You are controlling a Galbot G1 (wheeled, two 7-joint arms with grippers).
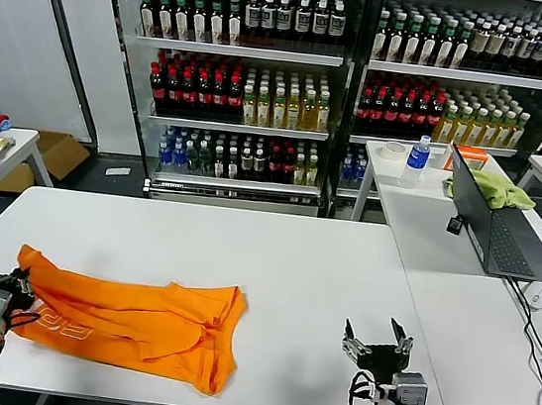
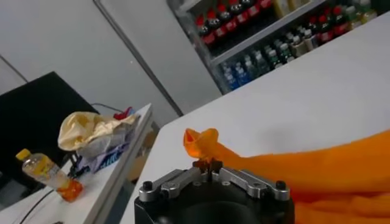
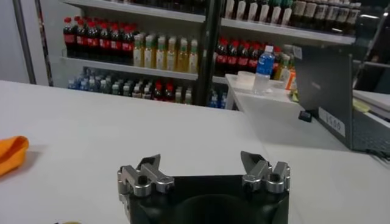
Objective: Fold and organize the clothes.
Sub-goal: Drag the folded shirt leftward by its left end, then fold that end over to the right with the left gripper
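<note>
The bright orange short-sleeved T-shirt [image 1: 136,320] is soft matt cloth, creased and rumpled, with small white lettering printed flat on it. It lies on the white bench [image 1: 283,264], whose top looks smooth, hard and faintly glossy. The left tool [image 2: 208,164], at the shirt's sleeve edge, has silvery brushed-metal finger links with dark screws on a black matt plastic body. The right tool [image 3: 204,165], above the bench well apart from the shirt, shows the same metal and black plastic.

- One orange T-shirt [image 1: 136,320] is seen.
- Two grippers are counted: left gripper [image 1: 12,290], right gripper [image 1: 375,338].
- One laptop [image 1: 493,227] is seen.
- One yellow-green cloth [image 1: 498,189] is seen.
- One computer mouse [image 1: 538,295] is seen.
</note>
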